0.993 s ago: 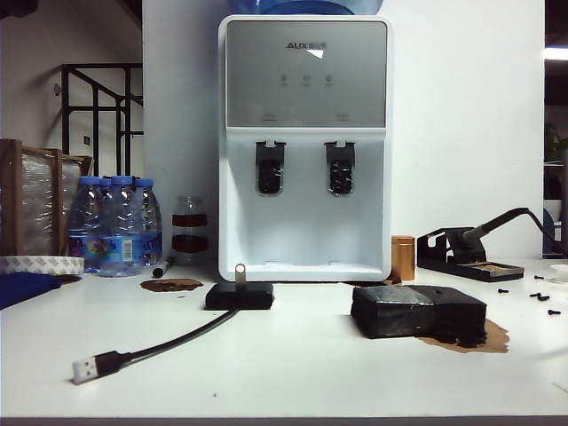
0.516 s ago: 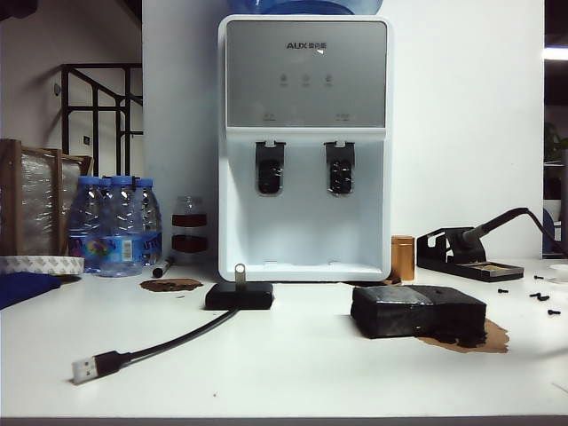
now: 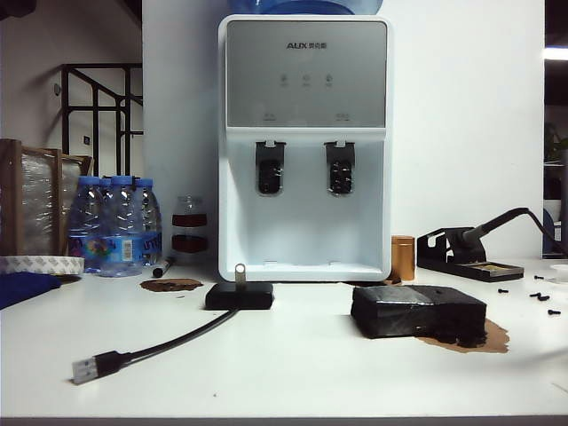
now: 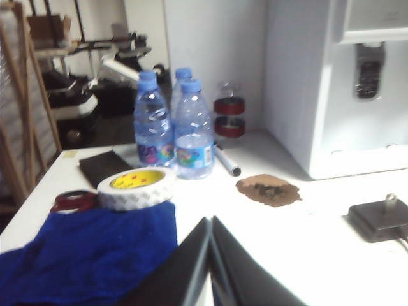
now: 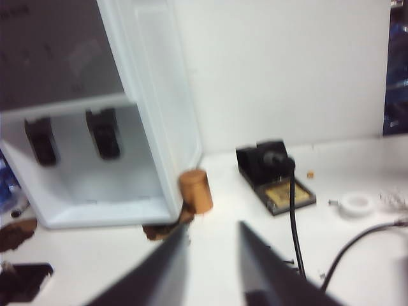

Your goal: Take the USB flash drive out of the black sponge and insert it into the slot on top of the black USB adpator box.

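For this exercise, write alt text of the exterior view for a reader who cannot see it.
A tiny USB flash drive stands upright in the black USB adpator box on a white table before a water dispenser. The black sponge sits to its right. Neither pincer appears here.

Your left claw (image 4: pixel 210 224) hangs closed above the desk (image 4: pixel 306 255); the USB flash drive (image 4: pixel 389 200) stands upright in the black USB adpator box (image 4: pixel 379 220).
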Robot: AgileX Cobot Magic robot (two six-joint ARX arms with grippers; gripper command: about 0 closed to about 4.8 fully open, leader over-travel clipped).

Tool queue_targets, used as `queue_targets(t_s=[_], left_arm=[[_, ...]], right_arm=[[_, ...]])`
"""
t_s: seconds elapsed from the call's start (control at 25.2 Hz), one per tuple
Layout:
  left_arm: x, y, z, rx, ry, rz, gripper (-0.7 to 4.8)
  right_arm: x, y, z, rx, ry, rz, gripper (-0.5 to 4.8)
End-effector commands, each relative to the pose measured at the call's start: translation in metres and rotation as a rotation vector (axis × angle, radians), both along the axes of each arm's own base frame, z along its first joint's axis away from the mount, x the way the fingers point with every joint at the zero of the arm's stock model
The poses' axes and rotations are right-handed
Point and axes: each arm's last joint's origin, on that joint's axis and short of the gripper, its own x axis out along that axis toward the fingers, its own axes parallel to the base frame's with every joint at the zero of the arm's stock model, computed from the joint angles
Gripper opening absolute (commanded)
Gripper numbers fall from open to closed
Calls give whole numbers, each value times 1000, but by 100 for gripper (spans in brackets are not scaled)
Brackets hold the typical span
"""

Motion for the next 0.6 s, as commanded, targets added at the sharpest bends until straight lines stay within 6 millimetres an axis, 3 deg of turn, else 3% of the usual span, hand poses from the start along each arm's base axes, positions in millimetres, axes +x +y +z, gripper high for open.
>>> queue_targets(t_s=[0.04,0.12,0.4,0.6], left_arm=[[-3,-2,-9,16,-7,-17,-5],[-6,-3,-12,14,18,-27,-5],[-13,-7,-17,12,60,-53,-5],[-13,-7,-22,8,110,-53,-5]], right_arm=[[0,0,-4,-24,-10,-2,71],[0,0,-8,-35,-1,2,-8],[-1,-1,-24,-76,39,-12,-3],[-3,0,-35,-12,10,17,-3]])
